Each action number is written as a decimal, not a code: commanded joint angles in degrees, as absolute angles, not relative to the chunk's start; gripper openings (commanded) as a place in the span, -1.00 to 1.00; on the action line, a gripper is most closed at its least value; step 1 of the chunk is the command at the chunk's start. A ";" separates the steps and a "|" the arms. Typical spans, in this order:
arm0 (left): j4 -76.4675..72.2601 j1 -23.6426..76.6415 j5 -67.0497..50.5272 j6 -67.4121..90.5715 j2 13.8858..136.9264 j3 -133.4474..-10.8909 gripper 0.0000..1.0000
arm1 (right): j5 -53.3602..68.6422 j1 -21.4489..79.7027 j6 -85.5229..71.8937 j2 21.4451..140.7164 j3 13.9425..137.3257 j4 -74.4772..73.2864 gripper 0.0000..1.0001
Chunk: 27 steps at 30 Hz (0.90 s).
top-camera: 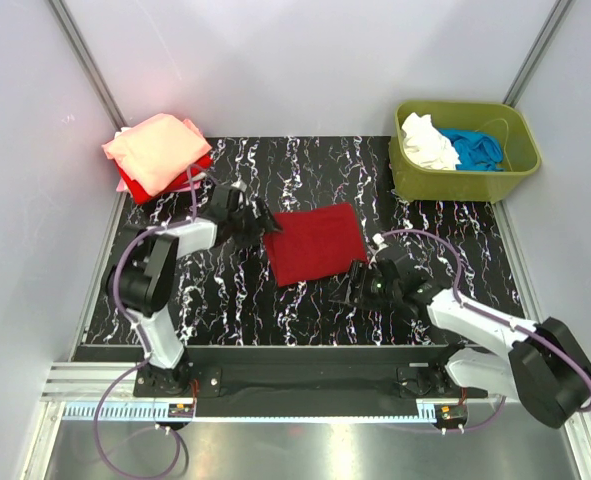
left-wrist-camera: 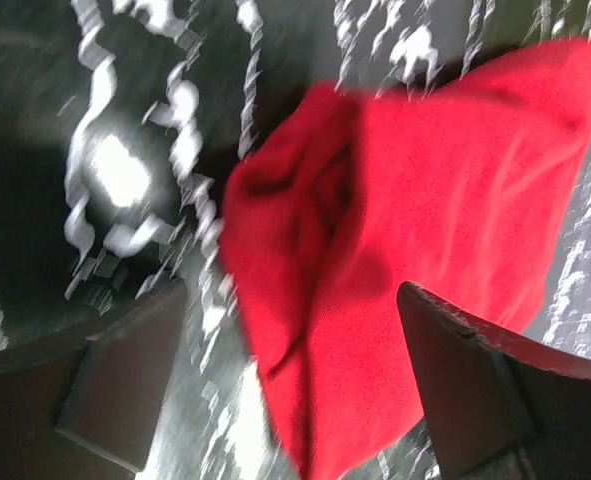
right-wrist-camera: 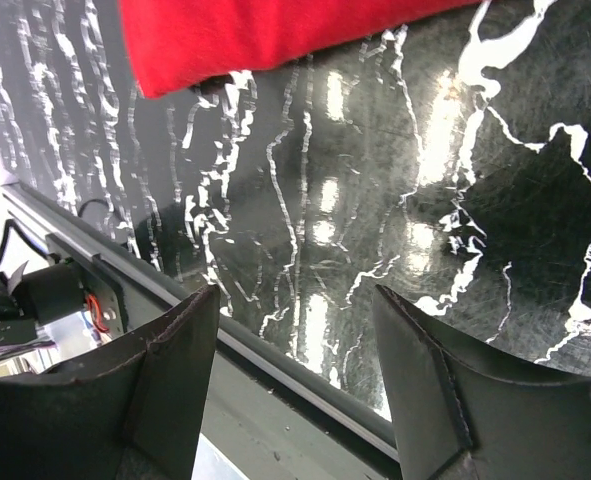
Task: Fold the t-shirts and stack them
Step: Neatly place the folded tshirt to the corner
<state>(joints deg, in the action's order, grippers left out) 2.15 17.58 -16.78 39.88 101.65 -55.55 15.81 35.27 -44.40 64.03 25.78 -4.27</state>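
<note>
A dark red t-shirt (top-camera: 315, 243) lies folded into a rectangle at the middle of the marbled black table (top-camera: 445, 240). My left gripper (top-camera: 267, 228) is at the shirt's left edge. In the left wrist view this gripper (left-wrist-camera: 285, 385) is open, and the near corner of the dark red t-shirt (left-wrist-camera: 405, 210) lies loose between its wide-spread fingers (left-wrist-camera: 475, 390). My right gripper (top-camera: 353, 288) hovers just off the shirt's front right corner. It (right-wrist-camera: 295, 375) is open over bare table, with the shirt's edge (right-wrist-camera: 275, 35) beyond it. Folded t-shirts are stacked at the back left, salmon-pink (top-camera: 157, 150) over bright red (top-camera: 193, 174).
An olive-green tub (top-camera: 515, 165) at the back right holds a white shirt (top-camera: 427, 142) and a blue one (top-camera: 475, 148). The table's front edge and metal rail (right-wrist-camera: 275, 350) run just under my right gripper. Grey walls close in the sides and the back.
</note>
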 commanded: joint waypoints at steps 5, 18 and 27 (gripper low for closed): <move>-9.30 17.14 -24.25 44.99 108.98 -54.59 0.41 | 17.05 35.77 -44.65 68.11 27.77 -0.70 0.40; -27.16 16.96 -37.43 51.15 112.94 -53.35 -1.00 | 17.14 35.77 -44.39 69.96 28.65 -0.97 0.40; -5.56 12.22 -36.92 42.46 107.49 -68.54 -1.00 | 16.26 35.77 -44.91 68.47 27.69 -0.62 0.40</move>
<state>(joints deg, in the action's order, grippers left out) -11.53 14.50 -35.75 47.09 112.12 -61.56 16.73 35.27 -44.45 69.87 26.74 -2.79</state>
